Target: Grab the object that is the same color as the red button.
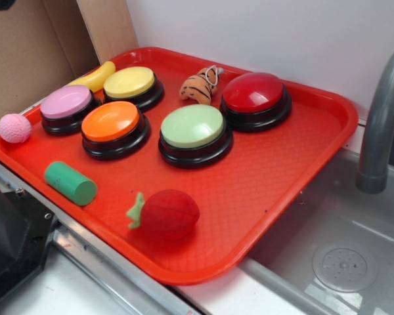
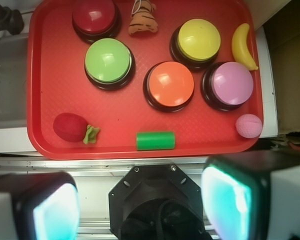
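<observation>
The pincer [image 2: 140, 205] hangs wide open and empty, well back from the tray [image 2: 50, 100]; the red plush fruit [image 2: 70, 126] lies ahead, off to its left.

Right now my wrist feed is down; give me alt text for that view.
Top-down view of a red tray with the open gripper hovering off its near edge. A red plush fruit lies at the tray's near-left corner; the red button sits at far left. Green, orange, yellow and purple buttons, a green cylinder, a banana and a pink ball fill the rest.

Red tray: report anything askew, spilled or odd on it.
Nothing spilled or damaged. The pink ball sits just inside the red tray rim near its corner. The green cylinder lies on its side.
</observation>
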{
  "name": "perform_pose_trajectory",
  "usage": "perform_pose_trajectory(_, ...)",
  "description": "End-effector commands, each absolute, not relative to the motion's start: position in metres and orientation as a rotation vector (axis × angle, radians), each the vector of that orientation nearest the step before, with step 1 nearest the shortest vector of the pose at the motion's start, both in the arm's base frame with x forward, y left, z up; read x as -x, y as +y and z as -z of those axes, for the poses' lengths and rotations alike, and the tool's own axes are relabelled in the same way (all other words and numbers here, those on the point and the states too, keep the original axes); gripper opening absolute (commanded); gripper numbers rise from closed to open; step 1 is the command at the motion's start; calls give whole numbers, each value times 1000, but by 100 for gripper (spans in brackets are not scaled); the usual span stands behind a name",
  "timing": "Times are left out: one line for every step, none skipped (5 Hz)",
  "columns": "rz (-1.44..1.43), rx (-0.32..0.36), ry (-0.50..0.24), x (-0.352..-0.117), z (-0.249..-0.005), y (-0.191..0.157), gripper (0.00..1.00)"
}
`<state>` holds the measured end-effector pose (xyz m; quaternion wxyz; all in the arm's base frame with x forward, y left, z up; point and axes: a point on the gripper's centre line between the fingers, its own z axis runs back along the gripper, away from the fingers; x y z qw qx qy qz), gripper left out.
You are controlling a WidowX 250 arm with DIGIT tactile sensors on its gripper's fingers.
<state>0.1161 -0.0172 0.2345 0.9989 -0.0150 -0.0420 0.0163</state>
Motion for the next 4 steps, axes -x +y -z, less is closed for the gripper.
perform_pose_trajectory(-33, 30, -84, -116, -234, -17, 100)
perform_pose_trajectory(209, -6, -142, -133, -223, -29, 100)
perform_pose_trajectory(399, 0, -124, -142, -208, -45, 100)
perform_pose_trajectory(550, 39, -119, -148, -184, -65, 100)
